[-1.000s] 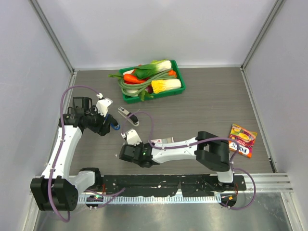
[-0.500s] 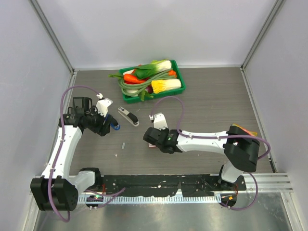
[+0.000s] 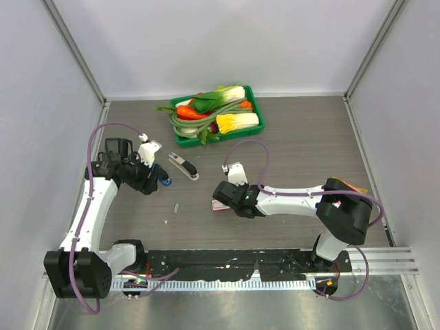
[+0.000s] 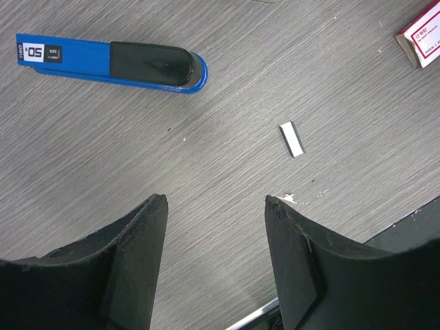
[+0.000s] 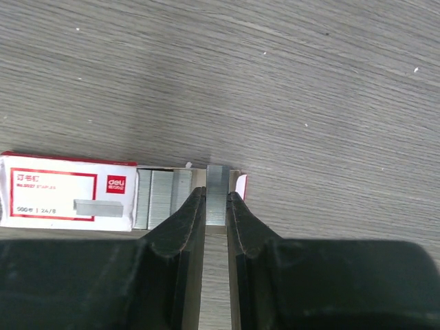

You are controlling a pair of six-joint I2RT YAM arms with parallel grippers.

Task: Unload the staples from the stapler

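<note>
The black stapler [image 3: 183, 167] with its silver top lies on the table left of centre, apart from both grippers. One loose strip of staples [image 3: 176, 207] lies on the table; it also shows in the left wrist view [image 4: 291, 139]. My right gripper [image 5: 216, 194] is shut on another strip of staples [image 5: 216, 175], held at the open end of the small pink-and-white box [image 5: 65, 199], where more strips [image 5: 161, 198] lie. In the top view my right gripper [image 3: 221, 198] is over that box [image 3: 217, 207]. My left gripper [image 4: 215, 201] is open and empty above bare table.
A blue stapler [image 4: 110, 58] lies by my left gripper [image 3: 155, 182]. A green tray [image 3: 256, 103] of toy vegetables stands at the back centre. A colourful snack packet [image 3: 346, 199] lies at the right, behind the right arm's elbow.
My right arm has swung right from near the loose strip to the pink-and-white box, then edged a little further. The left arm has not moved.
</note>
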